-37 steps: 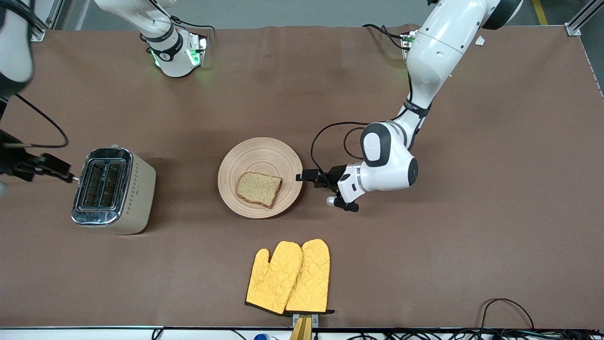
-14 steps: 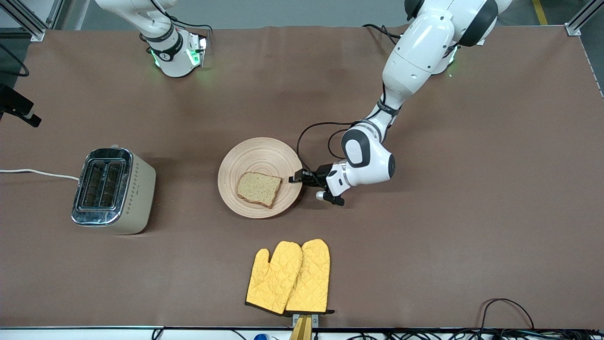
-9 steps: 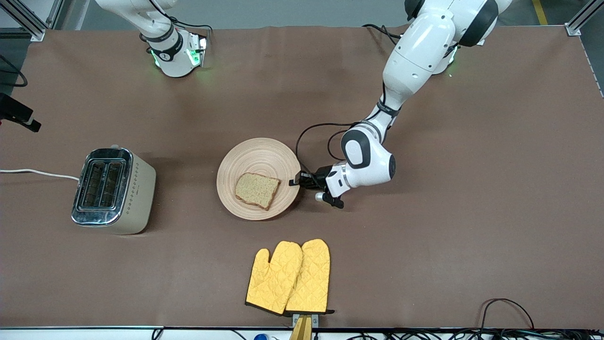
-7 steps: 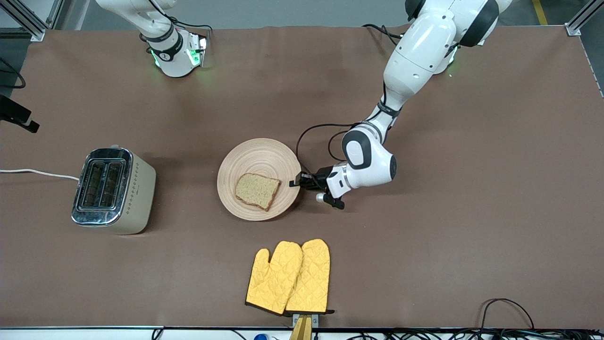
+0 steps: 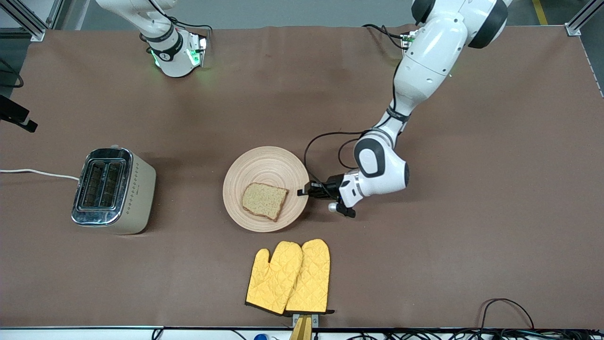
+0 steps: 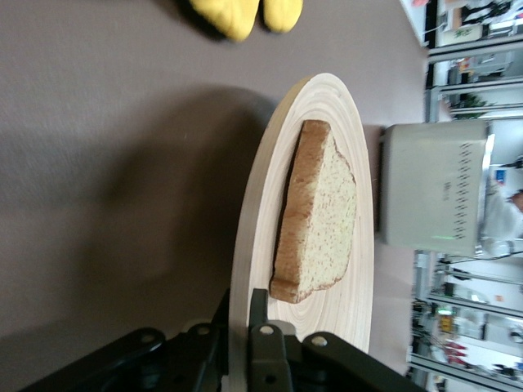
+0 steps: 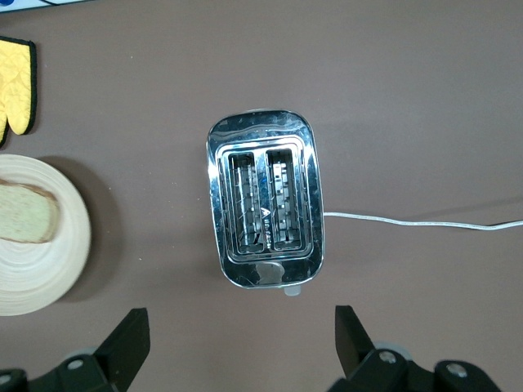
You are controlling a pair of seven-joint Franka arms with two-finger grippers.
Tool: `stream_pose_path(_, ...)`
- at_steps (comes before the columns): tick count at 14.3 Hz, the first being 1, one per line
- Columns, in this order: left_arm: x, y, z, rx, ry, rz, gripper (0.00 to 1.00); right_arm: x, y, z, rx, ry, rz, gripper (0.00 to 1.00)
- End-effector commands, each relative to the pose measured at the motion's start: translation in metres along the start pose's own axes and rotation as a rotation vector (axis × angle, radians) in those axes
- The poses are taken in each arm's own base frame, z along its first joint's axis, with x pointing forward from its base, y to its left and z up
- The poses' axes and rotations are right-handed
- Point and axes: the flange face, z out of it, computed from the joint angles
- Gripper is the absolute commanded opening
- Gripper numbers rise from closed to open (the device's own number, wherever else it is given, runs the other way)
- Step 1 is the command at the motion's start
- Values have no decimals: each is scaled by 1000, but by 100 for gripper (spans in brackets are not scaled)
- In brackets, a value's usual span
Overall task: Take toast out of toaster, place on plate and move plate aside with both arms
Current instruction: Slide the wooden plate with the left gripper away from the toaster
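Front view shows the left gripper (image 5: pixel 302 192) pinching the plate (image 5: pixel 257 163) rim at the left arm's end, toast (image 5: pixel 264 200) aboard, while the right gripper (image 7: pixel 241 343) hangs spread above the toaster (image 5: pixel 113 190).

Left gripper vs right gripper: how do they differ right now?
The left gripper is shut on the rim of the round light-wood plate that carries the speckled tan toast slice; the right gripper is open and holds nothing. The left one is low, at the plate's edge toward the left arm's end; the right one hangs high over the cream-and-chrome toaster. Both are black two-finger grippers.
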Motion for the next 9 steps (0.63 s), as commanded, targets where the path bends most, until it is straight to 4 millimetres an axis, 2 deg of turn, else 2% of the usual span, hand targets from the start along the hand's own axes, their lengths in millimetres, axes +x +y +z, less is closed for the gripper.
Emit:
stream_pose_path(1, 9, 27, -26, -47, -23, 10, 0, -1, 3, -3, 17, -2, -2, 100)
stream_pose_path(4, 4, 30, -33, -34, -32, 18, 0, -1, 3, -4, 17, -1, -2, 100)
stream_pose_path(6, -4, 33, -45, -17, -45, 28, 0, -1, 3, -4, 17, -1, -2, 100)
stream_pose_path(7, -8, 34, -55, -7, -56, 39, 0, -1, 3, -4, 17, -1, -2, 100)
stream_pose_path(9, -14, 16, -82, -10, -102, 82, 0, -1, 3, -3, 17, -1, -3, 100)
